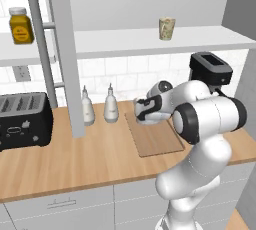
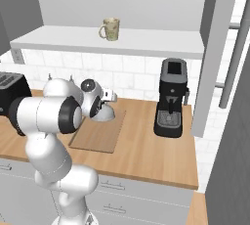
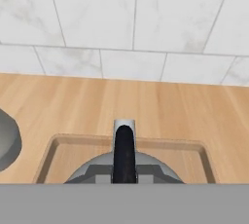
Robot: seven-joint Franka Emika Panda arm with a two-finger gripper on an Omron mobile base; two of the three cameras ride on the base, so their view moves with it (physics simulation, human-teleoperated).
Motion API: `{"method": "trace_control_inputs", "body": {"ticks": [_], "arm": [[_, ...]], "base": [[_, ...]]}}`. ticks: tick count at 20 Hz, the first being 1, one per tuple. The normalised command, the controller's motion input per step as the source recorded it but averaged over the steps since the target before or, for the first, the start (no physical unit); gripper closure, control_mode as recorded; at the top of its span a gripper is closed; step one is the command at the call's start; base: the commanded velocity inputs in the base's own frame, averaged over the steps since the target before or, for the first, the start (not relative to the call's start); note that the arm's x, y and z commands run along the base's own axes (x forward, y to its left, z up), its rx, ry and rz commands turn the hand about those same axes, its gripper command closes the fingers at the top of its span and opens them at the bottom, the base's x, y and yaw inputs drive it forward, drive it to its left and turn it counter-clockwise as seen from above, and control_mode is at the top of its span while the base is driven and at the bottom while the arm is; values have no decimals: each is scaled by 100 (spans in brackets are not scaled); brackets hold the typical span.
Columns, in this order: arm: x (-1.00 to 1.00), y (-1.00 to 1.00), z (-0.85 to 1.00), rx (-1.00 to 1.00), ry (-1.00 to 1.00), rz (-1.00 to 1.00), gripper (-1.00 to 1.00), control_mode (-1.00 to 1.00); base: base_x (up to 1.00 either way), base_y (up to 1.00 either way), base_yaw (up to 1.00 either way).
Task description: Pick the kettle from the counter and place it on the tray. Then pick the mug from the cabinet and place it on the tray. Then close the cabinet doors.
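Note:
The pale grey kettle (image 3: 92, 172) sits low in the hand view, its dark arched handle (image 3: 124, 152) running up between the fingertips of my gripper (image 3: 124, 173), which is shut on it. Under it lies the tan tray (image 3: 53, 155), and the kettle is over the tray's back end (image 1: 157, 141); I cannot tell if it touches. From the side, my hand (image 1: 145, 106) covers most of the kettle (image 1: 142, 120), also seen as a dome (image 2: 103, 115) on the tray (image 2: 97, 136). The cream mug (image 1: 166, 28) (image 2: 111, 29) stands on the cabinet shelf (image 1: 125, 41). Both cabinet doors (image 1: 65, 54) (image 2: 215, 48) stand open.
Two slim whitish bottles (image 1: 87, 106) (image 1: 110, 105) stand left of the tray, with a black toaster (image 1: 22, 119) further left. A black coffee machine (image 2: 171, 97) stands to the right. A yellow jar (image 1: 20, 25) is on the left shelf. White tiled wall lies behind.

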Motion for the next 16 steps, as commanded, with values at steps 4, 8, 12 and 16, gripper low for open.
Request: {"method": "trace_control_inputs", "body": {"ticks": [4, 8, 12, 16], "arm": [[0, 0, -11, 0, 0, 0, 100, -100], [0, 0, -11, 0, 0, 0, 100, -100], [0, 0, -11, 0, 0, 0, 100, -100], [0, 0, -7, 0, 0, 0, -100, -100]], "base": [[0, 0, 0], [0, 0, 0], [0, 0, 0], [0, 0, 0]]}}
